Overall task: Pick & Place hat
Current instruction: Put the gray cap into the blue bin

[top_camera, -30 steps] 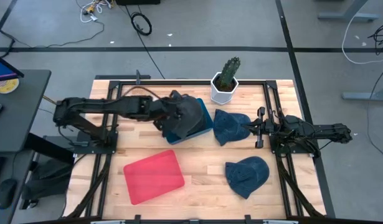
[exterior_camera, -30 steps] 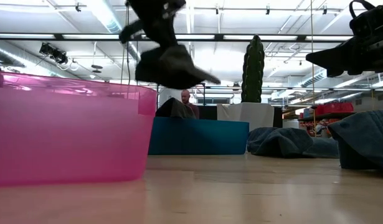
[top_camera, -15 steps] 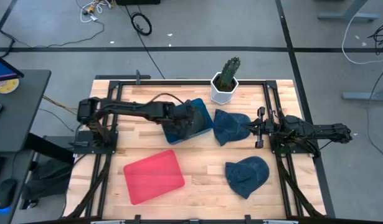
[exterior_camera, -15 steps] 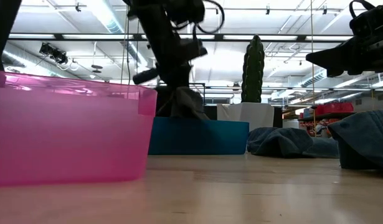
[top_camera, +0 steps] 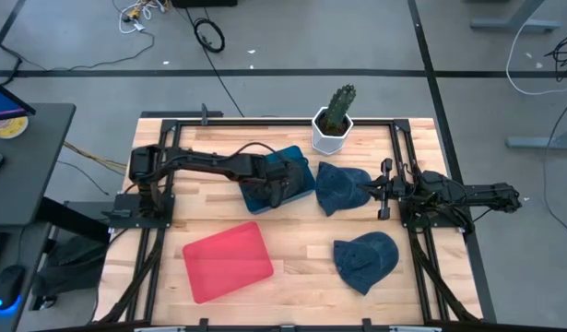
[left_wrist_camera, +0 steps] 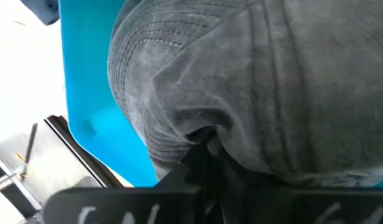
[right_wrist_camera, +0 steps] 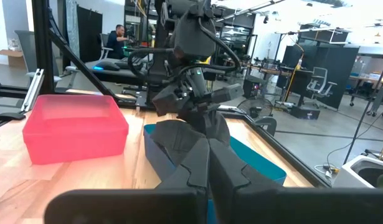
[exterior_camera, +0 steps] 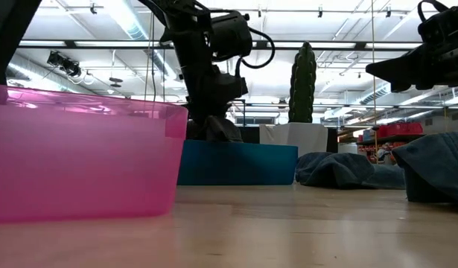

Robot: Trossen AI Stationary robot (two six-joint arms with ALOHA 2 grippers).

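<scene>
A grey hat (left_wrist_camera: 253, 74) lies in the blue bin (top_camera: 301, 189) at the table's far middle; its top pokes above the bin's rim in the low view (exterior_camera: 223, 129). My left gripper (top_camera: 281, 175) reaches down into the bin and is shut on the hat. My right gripper (top_camera: 383, 189) waits shut and empty at the right, above the table beside a blue hat (top_camera: 343, 187). A second blue hat (top_camera: 366, 260) lies at the near right. My left gripper pinches a bunched fold of the grey hat's cloth (left_wrist_camera: 200, 127) between its two fingers. The fingers come from above, pointing down into the bin (exterior_camera: 212, 119). The hat spreads out below the fingers inside the blue bin (left_wrist_camera: 85, 93).
A pink bin (top_camera: 228, 261) stands at the near left of the table. A cactus in a white pot (top_camera: 334, 120) stands at the far edge behind the blue bin. Black frame rails run along the table's left and right sides.
My left gripper has gone down and a little toward the table's right edge, carrying the grey hat from above the blue bin down into it. The hat, which hung clear in the air, now sits in the bin. The gripper stays shut on it.
</scene>
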